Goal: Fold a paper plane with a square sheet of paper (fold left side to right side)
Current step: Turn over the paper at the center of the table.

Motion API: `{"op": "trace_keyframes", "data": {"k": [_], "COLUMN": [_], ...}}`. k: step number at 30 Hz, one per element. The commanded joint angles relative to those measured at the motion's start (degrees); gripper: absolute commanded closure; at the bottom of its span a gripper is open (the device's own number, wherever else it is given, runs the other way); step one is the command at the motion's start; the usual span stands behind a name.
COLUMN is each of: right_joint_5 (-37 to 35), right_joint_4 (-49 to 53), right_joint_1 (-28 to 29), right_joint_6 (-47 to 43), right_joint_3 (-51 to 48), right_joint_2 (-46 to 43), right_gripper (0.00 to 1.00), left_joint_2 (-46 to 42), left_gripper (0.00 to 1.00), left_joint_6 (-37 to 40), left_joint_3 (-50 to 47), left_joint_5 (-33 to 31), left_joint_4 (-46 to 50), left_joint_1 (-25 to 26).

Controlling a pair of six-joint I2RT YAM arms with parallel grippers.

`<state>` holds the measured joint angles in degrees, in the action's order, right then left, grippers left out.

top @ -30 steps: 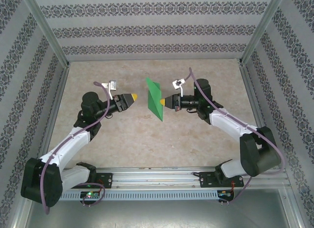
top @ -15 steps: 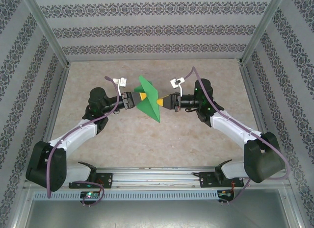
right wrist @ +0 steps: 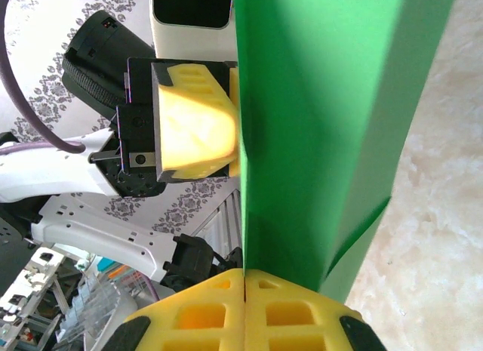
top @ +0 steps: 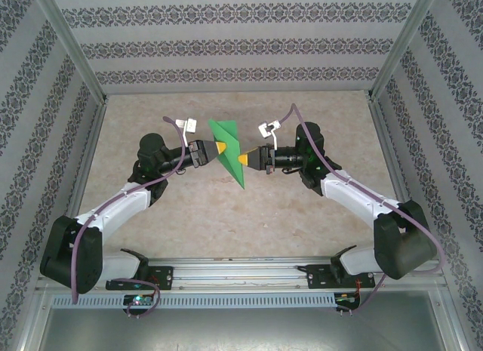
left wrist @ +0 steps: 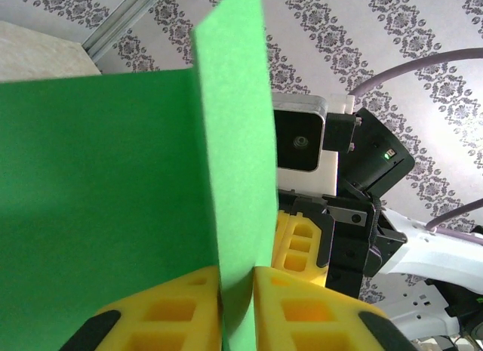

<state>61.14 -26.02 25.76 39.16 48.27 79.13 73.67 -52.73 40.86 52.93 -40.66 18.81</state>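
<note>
You have one green paper sheet (top: pixel 226 130), partly folded, held on edge above the middle of the tabletop (top: pixel 226 223). Left end effector (top: pixel 219 147): pinching the sheet's left side. Right end effector (top: pixel 241 161): pads pressed together on its right edge.
</note>
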Motion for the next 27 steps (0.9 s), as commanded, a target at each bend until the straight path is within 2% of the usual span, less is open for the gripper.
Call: {"op": "trace_keyframes", "data": {"k": [1,5,10,13,17,22,25,27], "right_joint_5": [0.1,-1.3,-6.1,-6.6,-5.4,-3.8,-3.0,-3.0], "right_joint_4": [-1.9,-0.7,3.5,3.9,2.2,0.2,-0.3,-0.4], "right_joint_1": [-0.1,-1.3,-3.6,-3.8,-1.4,1.9,3.0,3.2], "right_joint_6": [0.2,-0.1,-2.2,-1.9,-0.3,0.4,0.6,0.8], "right_joint_3": [1.1,0.2,-3.1,-5.0,-5.7,-4.1,-2.4,-1.3], "right_joint_2": [-0.2,-2.6,-6.6,-6.6,-4.9,-2.5,-0.9,-0.1], "right_gripper": [0.9,0.79,0.52,0.38,0.25,0.18,0.19,0.25], "left_joint_2": [-0.4,-0.9,-0.8,-0.7,-0.7,-0.2,0.2,0.4], "left_gripper": [0.87,0.9,0.91,0.91,0.91,0.92,0.92,0.92], "left_joint_6": [1.1,0.6,0.0,-0.2,-0.2,-0.4,-0.3,-0.3], "left_joint_3": [1.2,0.9,1.0,1.1,1.1,1.2,1.5,1.5], "left_joint_5": [-0.7,-1.6,-1.8,-1.7,-1.7,-1.7,-1.5,-1.4], "left_joint_4": [-0.8,-1.6,-2.7,-2.9,-2.9,-2.9,-2.7,-2.8], "left_joint_1": [0.6,0.6,0.7,0.7,0.8,0.9,1.1,1.2]}}
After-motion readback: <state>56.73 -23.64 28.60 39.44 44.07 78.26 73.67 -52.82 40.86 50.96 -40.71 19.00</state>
